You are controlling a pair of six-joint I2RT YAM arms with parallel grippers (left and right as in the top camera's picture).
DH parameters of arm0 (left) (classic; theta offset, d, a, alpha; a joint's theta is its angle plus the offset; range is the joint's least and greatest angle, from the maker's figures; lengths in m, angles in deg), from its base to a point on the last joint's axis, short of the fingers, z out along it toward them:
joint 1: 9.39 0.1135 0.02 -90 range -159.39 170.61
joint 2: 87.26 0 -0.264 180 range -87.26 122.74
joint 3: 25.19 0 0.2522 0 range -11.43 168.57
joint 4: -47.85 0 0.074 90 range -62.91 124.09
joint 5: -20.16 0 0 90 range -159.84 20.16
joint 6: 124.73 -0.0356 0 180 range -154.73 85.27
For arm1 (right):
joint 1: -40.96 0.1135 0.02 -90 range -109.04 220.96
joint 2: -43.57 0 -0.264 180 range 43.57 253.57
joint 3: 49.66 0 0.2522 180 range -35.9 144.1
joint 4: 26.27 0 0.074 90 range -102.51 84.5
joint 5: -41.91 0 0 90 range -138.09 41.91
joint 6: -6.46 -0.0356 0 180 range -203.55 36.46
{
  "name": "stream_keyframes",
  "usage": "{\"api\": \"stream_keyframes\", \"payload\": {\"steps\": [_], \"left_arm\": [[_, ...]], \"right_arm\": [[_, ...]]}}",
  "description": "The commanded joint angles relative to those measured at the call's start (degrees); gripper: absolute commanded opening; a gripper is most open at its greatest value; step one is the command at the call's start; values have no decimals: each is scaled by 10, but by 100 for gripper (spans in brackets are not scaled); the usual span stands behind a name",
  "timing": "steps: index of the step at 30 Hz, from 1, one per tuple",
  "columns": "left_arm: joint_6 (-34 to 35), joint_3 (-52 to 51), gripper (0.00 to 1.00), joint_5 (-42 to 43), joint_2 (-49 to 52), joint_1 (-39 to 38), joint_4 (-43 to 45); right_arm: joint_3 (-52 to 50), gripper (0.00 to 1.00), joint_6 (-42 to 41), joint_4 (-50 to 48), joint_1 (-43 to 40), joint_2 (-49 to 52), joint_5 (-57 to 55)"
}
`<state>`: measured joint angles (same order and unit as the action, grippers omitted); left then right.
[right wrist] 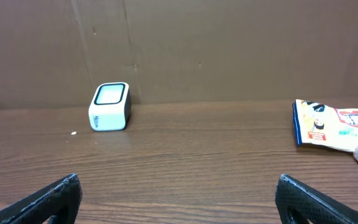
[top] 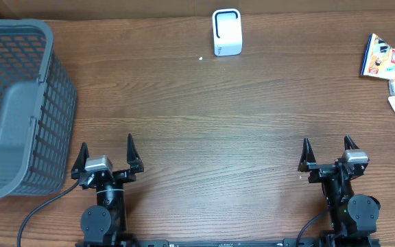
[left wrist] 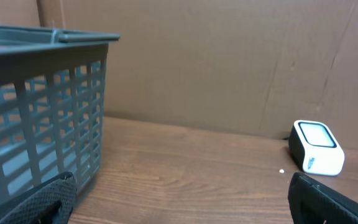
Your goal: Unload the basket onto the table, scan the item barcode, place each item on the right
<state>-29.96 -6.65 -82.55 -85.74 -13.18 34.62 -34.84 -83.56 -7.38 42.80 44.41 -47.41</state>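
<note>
Left gripper [top: 106,143] and right gripper [top: 327,140] sit at the near edge, jaws spread wide, holding nothing. The glossy colourful snack packet [top: 388,58] lies flat at the far right edge. The white box-shaped scanner [top: 226,31] stands far centre.

Advice: the right arm pinches the packet's edge, barcode uncovered, facing the scanner window.

Room: the brown wooden table [top: 211,123] is open mid-span. The grey plastic mesh basket [top: 19,103] crowds the left.

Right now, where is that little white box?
The white scanner stands at the far edge of the table, mid-width in the overhead view, with the grey basket far to its left and snack packets to its right.
</note>
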Motion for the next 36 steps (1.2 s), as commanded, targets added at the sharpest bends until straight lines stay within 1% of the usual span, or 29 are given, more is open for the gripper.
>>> {"api": "stream_keyframes", "payload": {"steps": [1, 5, 10, 13, 16, 18, 29, 31, 36], "left_arm": [[2, -20, 100, -12, -14, -3, 13], [1, -43, 100, -12, -14, -3, 35], [-3, -45, 100, -9, -14, -4, 23], [-38, -45, 100, 19, -14, -3, 19], [-61, -45, 100, 49, -14, -3, -13], [-61, -45, 100, 54, -14, -3, -47], [-63, -45, 100, 75, -13, -3, -47], [-58, -45, 100, 73, -13, -3, -47], [-17, -45, 100, 58, -13, -2, -46]], "right_arm": [[-6, 100, 3, -3, -3, -7, 0], [-6, 100, 3, -3, -3, -7, 0], [-6, 100, 3, -3, -3, -7, 0], [-6, 100, 3, -3, -3, -7, 0], [-6, 100, 3, -3, -3, -7, 0], [-6, 100, 3, -3, -3, -7, 0], [-6, 100, 3, -3, -3, -7, 0], [-6, 100, 3, -3, -3, -7, 0], [-6, 100, 3, -3, -3, -7, 0]]}}
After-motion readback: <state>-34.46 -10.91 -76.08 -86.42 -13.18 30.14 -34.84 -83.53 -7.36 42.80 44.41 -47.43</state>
